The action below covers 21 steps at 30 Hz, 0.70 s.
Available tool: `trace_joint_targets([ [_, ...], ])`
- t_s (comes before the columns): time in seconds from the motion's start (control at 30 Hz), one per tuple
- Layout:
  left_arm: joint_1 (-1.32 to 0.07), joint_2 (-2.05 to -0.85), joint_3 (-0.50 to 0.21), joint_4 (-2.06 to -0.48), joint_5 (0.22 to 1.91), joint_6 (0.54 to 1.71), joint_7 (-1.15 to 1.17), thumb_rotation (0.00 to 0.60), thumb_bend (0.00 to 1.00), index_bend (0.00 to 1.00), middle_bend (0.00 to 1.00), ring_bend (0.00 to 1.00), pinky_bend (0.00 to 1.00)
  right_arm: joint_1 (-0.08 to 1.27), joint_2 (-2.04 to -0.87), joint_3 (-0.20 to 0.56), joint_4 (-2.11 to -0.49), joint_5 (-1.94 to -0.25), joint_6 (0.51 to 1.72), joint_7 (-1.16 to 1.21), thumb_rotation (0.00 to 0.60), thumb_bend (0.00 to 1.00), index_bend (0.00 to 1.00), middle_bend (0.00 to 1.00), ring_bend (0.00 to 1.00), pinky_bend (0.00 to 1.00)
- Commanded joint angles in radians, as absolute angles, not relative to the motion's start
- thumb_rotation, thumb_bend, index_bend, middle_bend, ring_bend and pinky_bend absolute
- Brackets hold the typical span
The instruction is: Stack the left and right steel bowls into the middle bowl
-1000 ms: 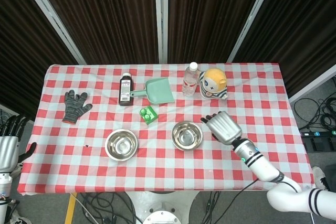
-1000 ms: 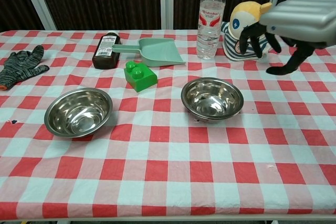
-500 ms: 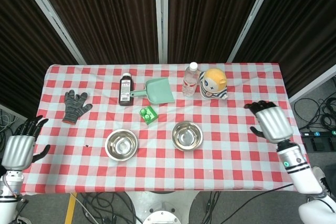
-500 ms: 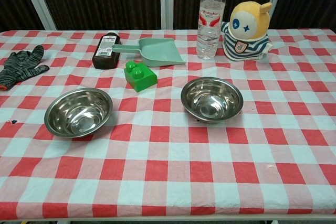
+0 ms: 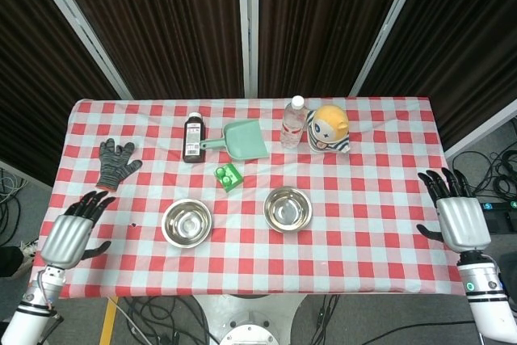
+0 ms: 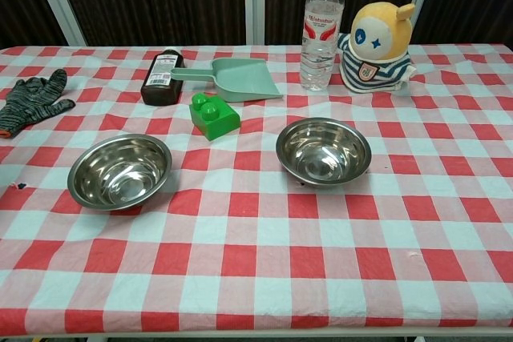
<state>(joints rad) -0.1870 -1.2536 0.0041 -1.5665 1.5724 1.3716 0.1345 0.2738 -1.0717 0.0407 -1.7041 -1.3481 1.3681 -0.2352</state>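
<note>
The red-and-white checked counter (image 5: 388, 131) carried only two shiny round steel bowls, one at lower left (image 5: 187, 222) and one at the centre (image 5: 287, 208). The centre one looked already stacked; the left remained. Only the head view showed the left robot hand (image 5: 71, 233) and right robot hand (image 5: 454, 214), both released and empty, at the lower corners.

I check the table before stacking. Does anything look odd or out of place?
Nothing is spilled or damaged. The brown bottle lies on its side. Only two steel bowls show, though the task names three. Left hand and right hand hold nothing.
</note>
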Motion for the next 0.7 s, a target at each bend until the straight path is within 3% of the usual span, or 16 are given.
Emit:
trace_joint_targets([
  [0.03, -0.198, -1.259, 0.019, -1.597, 1.597, 1.359, 0.158, 0.6, 0.19, 0.21, 0.23, 0.16, 0.34, 0.275, -1.064, 0.046, -1.708, -1.34, 1.349, -0.229, 0.6, 0.04, 0.11, 0.11, 0.0, 0.0],
  [0.13, -0.206, -1.27, 0.033, -1.62, 1.641, 1.364, 0.195, 0.6, 0.19, 0.25, 0.28, 0.31, 0.52, 0.281, -1.054, 0.055, -1.712, -1.331, 1.33, -0.223, 0.6, 0.04, 0.11, 0.11, 0.0, 0.0],
  [0.23, -0.214, -1.28, 0.05, -1.642, 1.668, 1.351, 0.22, 0.6, 0.19, 0.28, 0.3, 0.44, 0.64, 0.286, -1.042, 0.063, -1.714, -1.328, 1.316, -0.218, 0.6, 0.04, 0.11, 0.1, 0.0, 0.0],
  [0.43, -0.246, -1.309, 0.068, -1.685, 1.676, 1.278, 0.269, 0.6, 0.19, 0.28, 0.32, 0.7, 0.78, 0.294, -1.018, 0.079, -1.718, -1.308, 1.285, -0.208, 0.6, 0.05, 0.11, 0.11, 0.0, 0.0],
  [0.7, -0.284, -1.364, 0.065, -1.656, 1.68, 1.217, 0.35, 0.6, 0.19, 0.28, 0.31, 0.85, 0.87, 0.296, -1.005, 0.088, -1.718, -1.283, 1.256, -0.209, 0.6, 0.05, 0.11, 0.11, 0.0, 0.0],
])
